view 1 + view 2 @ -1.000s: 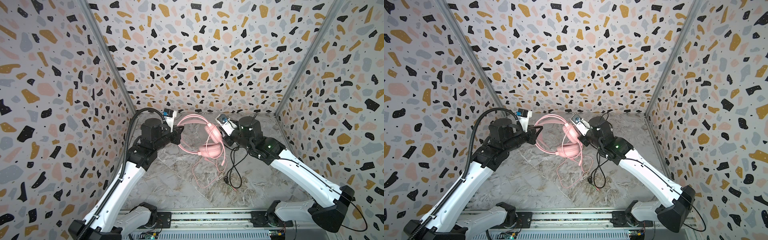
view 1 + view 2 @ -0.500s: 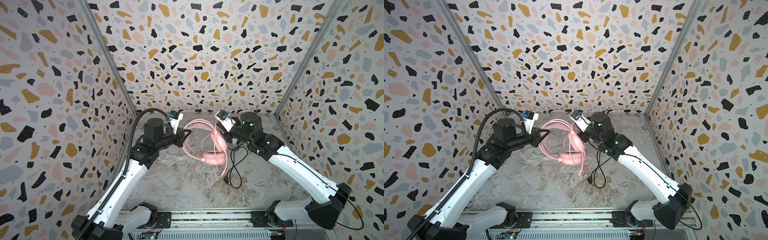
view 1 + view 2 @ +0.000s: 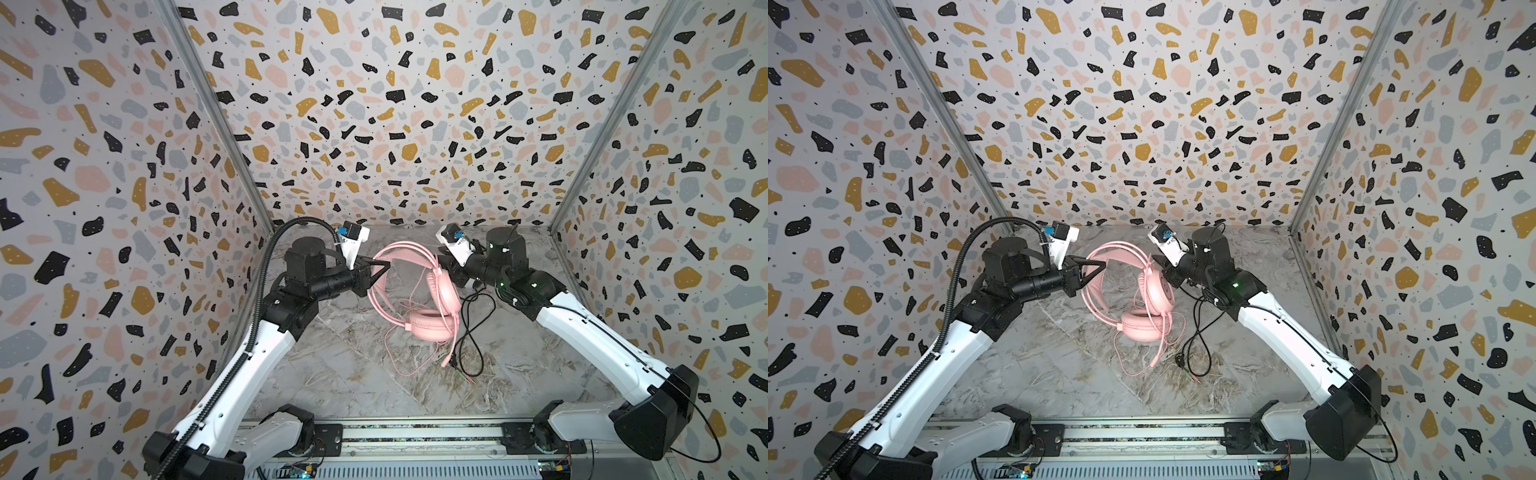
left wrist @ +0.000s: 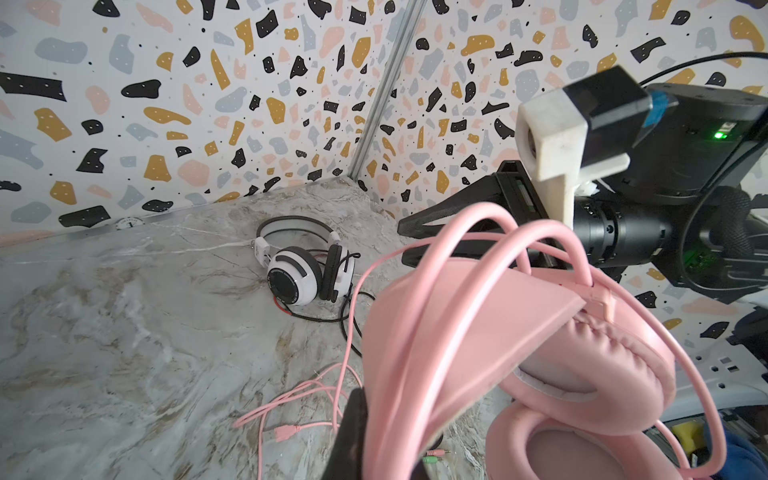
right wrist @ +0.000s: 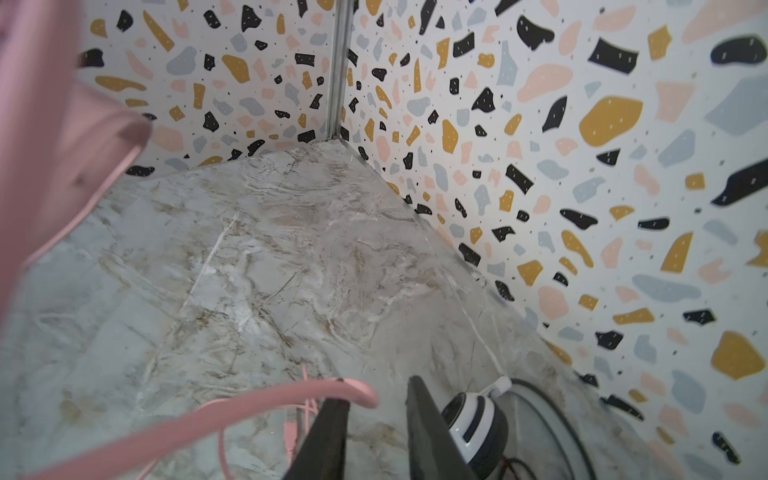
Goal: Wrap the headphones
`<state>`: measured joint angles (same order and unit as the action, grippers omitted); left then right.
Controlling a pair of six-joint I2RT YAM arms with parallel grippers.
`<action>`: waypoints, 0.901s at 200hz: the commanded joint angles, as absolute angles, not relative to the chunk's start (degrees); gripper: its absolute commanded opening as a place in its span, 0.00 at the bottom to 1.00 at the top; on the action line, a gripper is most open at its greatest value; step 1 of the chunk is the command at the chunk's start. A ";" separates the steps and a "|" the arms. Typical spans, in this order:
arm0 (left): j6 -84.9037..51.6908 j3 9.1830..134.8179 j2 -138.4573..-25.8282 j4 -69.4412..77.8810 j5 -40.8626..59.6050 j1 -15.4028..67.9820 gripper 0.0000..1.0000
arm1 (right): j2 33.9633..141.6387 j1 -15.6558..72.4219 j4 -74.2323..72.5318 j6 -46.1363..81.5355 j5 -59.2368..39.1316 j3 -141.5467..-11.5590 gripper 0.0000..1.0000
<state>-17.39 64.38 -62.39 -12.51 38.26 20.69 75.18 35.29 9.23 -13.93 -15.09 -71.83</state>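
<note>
The left gripper (image 3: 386, 265) is clenched on the band (image 4: 415, 332) of the pink headset (image 3: 446, 289) and holds it up over the middle of the counter (image 3: 332, 365), toward the back. One ear cup stands high, and the other hangs lower, but also well clear of the marble.

Facing it, the right gripper (image 5: 374, 432) is released. Its jaws stand apart with nothing pinched between them, and a pink tube of the headset crosses just past one fingertip.

A strand of the pink cable (image 3: 399, 357) passes over the cup end. The rest spills off the cups and trails in loose loops across the counter toward the front.

The white headset (image 4: 299, 270) sits on the counter near the back right corner, under the right arm, well apart from the pink one. Its black cable (image 3: 473, 328) snakes forward beside the pink loops.
</note>
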 commanded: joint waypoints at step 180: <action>-32.51 66.80 -63.15 4.44 35.70 13.75 0.00 | 67.50 22.14 -32.10 14.39 -38.15 -38.09 0.83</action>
